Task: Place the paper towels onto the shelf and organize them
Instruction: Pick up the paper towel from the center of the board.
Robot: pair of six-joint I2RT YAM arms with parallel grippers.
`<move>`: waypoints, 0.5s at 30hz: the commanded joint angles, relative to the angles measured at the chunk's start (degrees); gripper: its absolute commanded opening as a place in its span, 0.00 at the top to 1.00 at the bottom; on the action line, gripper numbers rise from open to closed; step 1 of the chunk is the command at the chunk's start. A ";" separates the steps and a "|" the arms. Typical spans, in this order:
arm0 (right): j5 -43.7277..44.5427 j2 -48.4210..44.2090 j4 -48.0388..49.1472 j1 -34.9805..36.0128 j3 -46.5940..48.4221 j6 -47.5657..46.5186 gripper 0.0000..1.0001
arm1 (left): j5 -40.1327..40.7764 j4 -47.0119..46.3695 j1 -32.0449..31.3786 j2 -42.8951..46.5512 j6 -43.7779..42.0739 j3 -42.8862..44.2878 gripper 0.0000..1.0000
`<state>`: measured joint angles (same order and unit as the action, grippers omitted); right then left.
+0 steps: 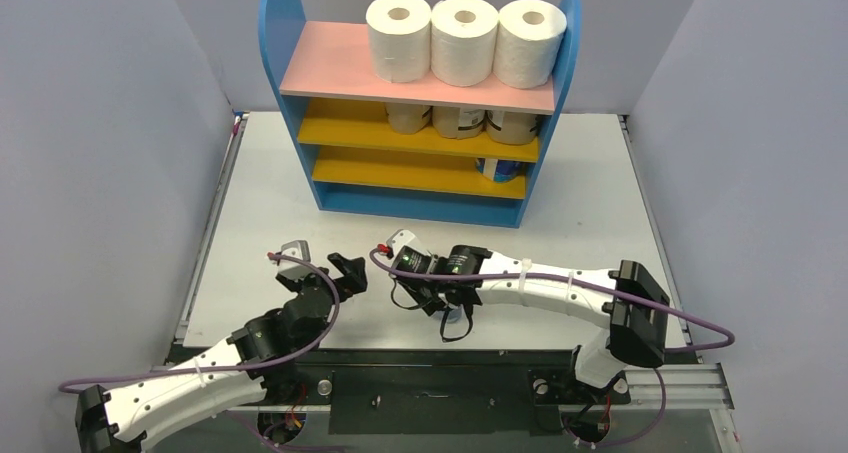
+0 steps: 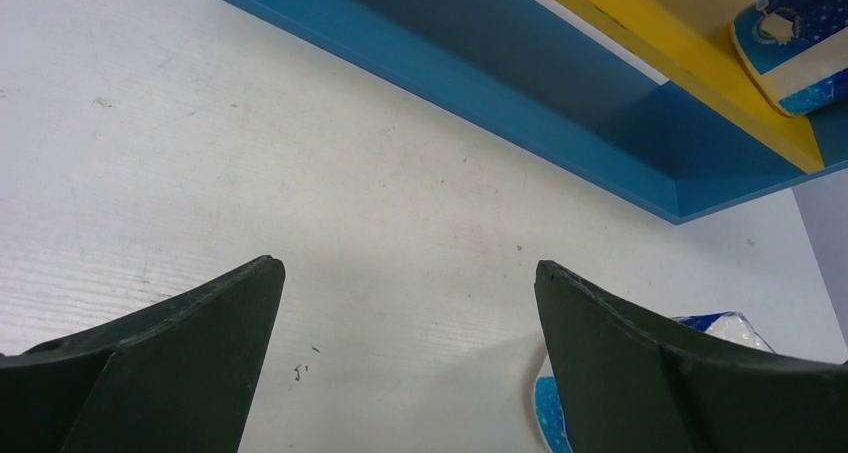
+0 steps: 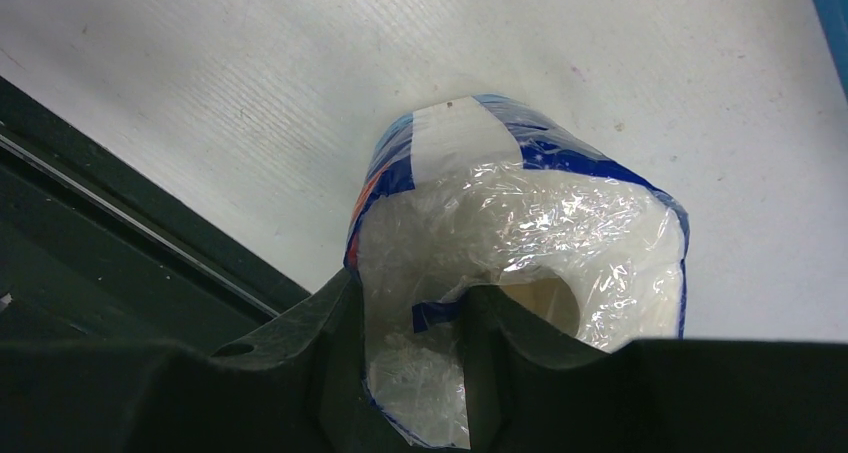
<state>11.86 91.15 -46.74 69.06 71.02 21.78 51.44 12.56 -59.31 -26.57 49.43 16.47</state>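
At 6 o'clock of the table point(image 1: 260, 213), close to its near edge, the right gripper point(image 3: 415, 318) has its fingers narrow, pinching the blue-and-white roll point(image 3: 520, 203) at its end face, beside the hollow core. This end looks toward the wrist, and the long axis runs away from it, to about 12 o'clock in the wrist view. I cannot tell if the roll lies flat or is tipped. The grip seems to be mostly on plastic wrapper, so I think a slow lift is safer.

At 9 o'clock from it the left gripper point(image 1: 345, 271) hovers with fingers wide, holding nothing.

At 12 o'clock stands the shelf point(image 1: 278, 43): white rolls point(image 1: 464, 41) on top, tan rolls point(image 1: 460, 121) below, and a second printed roll point(image 1: 497, 168) at the 3 o'clock end of the lower yellow board point(image 1: 400, 171). The free space at its 9 o'clock side seems the right place.
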 commanded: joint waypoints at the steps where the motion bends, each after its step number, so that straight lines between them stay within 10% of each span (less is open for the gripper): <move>1: 4.34 -5.70 -2.72 -0.18 4.40 -1.34 0.82 | 1.97 -3.20 0.07 -2.15 -1.55 3.64 0.04; 15: 4.83 -13.96 -8.96 -5.66 9.66 -3.84 0.82 | -7.23 -14.33 0.45 2.82 -5.10 0.59 0.04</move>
<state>14.26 79.46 -54.04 64.16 78.11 19.66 45.60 0.05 -59.22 -22.46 45.34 15.51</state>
